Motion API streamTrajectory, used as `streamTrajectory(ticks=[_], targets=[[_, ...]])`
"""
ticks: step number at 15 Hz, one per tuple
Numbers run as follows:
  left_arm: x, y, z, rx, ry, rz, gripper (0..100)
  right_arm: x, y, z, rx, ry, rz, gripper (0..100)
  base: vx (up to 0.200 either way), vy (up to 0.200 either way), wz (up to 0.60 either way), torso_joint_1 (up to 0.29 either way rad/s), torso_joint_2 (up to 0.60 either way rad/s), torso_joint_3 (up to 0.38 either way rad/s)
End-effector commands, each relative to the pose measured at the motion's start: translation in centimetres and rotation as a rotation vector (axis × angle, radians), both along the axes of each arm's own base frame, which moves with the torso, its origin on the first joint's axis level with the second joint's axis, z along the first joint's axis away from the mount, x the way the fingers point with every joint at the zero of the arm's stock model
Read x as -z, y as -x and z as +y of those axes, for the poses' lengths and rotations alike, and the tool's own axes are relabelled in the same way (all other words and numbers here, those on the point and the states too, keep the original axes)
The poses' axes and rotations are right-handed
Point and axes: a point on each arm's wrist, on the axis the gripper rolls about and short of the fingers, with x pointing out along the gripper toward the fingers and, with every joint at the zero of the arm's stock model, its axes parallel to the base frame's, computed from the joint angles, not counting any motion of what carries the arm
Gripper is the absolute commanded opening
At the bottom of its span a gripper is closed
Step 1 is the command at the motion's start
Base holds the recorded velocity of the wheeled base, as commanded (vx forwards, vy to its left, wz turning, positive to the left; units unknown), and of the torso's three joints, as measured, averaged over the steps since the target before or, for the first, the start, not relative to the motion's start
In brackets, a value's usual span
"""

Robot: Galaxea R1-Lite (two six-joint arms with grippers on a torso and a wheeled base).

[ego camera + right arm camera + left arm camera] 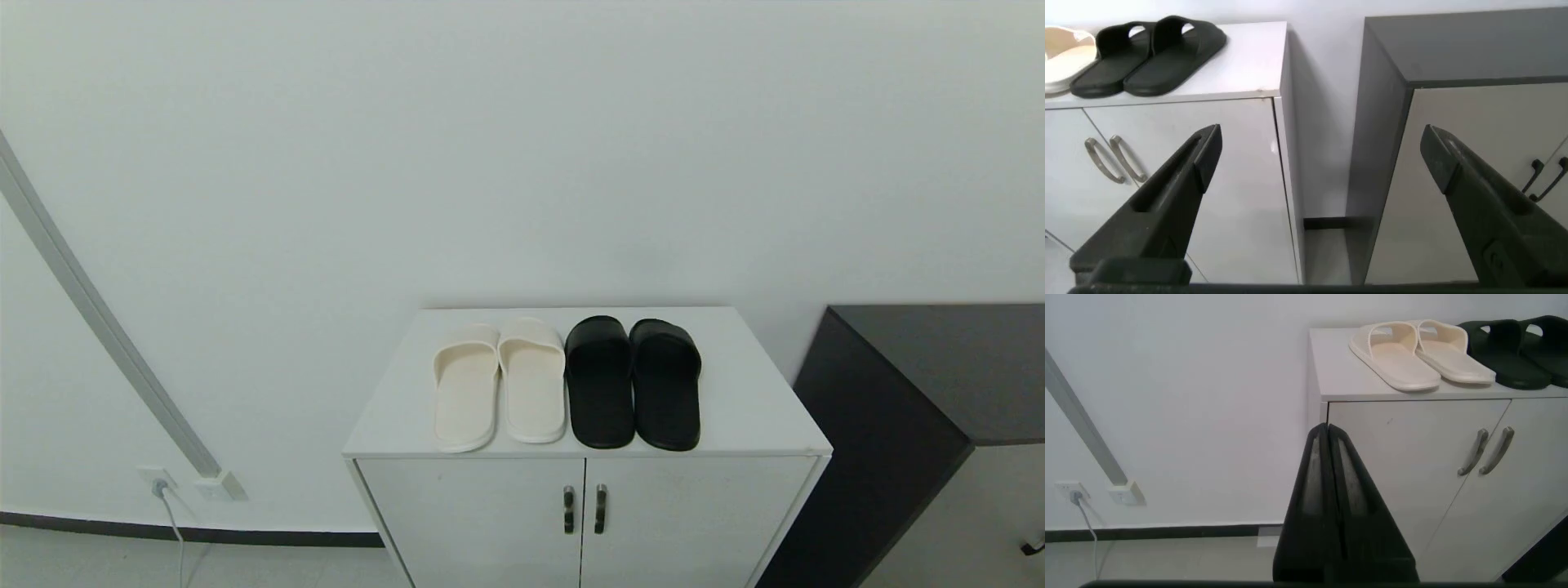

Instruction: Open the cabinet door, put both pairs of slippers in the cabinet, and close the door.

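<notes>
A white cabinet (759, 392) stands against the wall with both doors closed; two metal handles (584, 508) meet at the middle. On its top lie a cream pair of slippers (498, 384) on the left and a black pair of slippers (634, 382) on the right, side by side. In the left wrist view the cabinet (1404, 465), cream slippers (1421, 353) and black slippers (1519, 349) lie ahead of my left gripper (1328, 433), whose fingers are pressed together, holding nothing. My right gripper (1323, 143) is open wide, in front of the cabinet's right side (1249, 188), with the black slippers (1147, 53) above.
A dark cabinet (914, 425) stands close to the right of the white one, with a narrow gap between them. A grey cable duct (90, 310) runs down the wall at left to a socket with a plug (159, 486). Bare floor lies left of the cabinet.
</notes>
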Motion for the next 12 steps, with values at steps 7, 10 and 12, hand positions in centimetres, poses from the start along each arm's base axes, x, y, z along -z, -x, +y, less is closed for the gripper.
streamTrajectory(ticks=[7, 10, 12], targets=[[0.0, -0.01, 0.01, -0.003, 0.0, 0.001, 0, -0.01, -0.01, 0.03, -0.015, 0.016, 0.001, 100, 0.0, 0.0, 0.0, 0.0, 0.0, 0.0], [0.0, -0.01, 0.01, -0.003, 0.003, 0.001, 0, -0.01, -0.01, 0.04, -0.019, 0.016, 0.001, 100, 0.0, 0.0, 0.0, 0.0, 0.0, 0.0], [0.0, -0.01, 0.01, -0.003, 0.002, 0.001, 0, -0.64, 0.1, 0.05, -0.019, 0.035, -0.024, 100, 0.0, 0.0, 0.0, 0.0, 0.0, 0.0]])
